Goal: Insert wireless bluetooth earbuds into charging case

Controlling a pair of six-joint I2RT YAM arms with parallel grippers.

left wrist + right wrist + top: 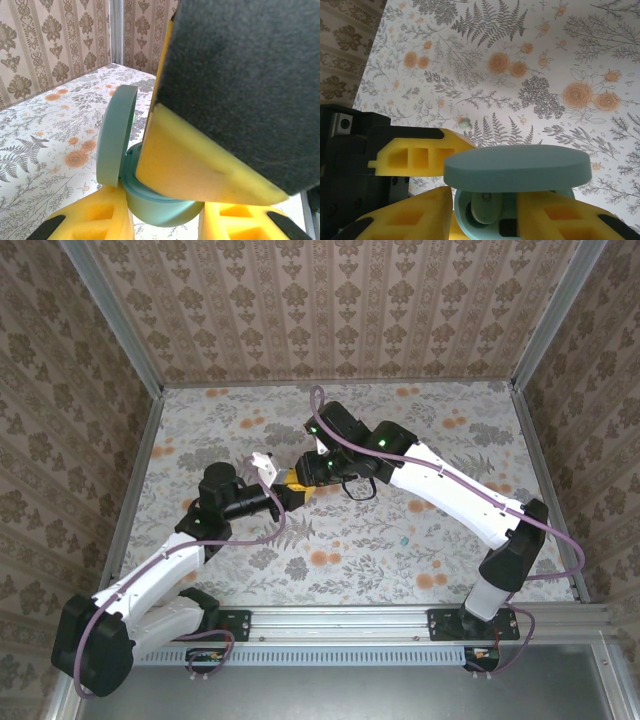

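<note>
**Top external:** the left tool (290, 492) and the right tool (312, 468) meet tip to tip over the middle of the flowered desk (450, 440). One loose earbud (404, 539) lies on the desk well apart from them, on the right arm's side.

**Left wrist:** the left tool (160, 220) is clamped on the base of the charging case (155, 202), with a finger on either side. The lid (116, 135) stands open and upright. A finger (200, 150) of the right tool sits at the mouth of the case.

**Right wrist:** the right tool (484, 196) has its jaws apart astride the opening, gripping nothing. Between them the other earbud (485, 207) stands in the pale inside of the case; whether it is fully home I cannot tell. The loose earbud (464, 122) lies on the desk beyond.

**Handling:** the case looks light, hard and smooth, so it is likely to slip. It is best held by the sides of the base, clear of hinge and lid. The earbuds are tiny, rounded and light, and each needs a fingertip pinch across the body.

**Count:** one case, two earbuds (one in the case, one out) and two tools
</note>
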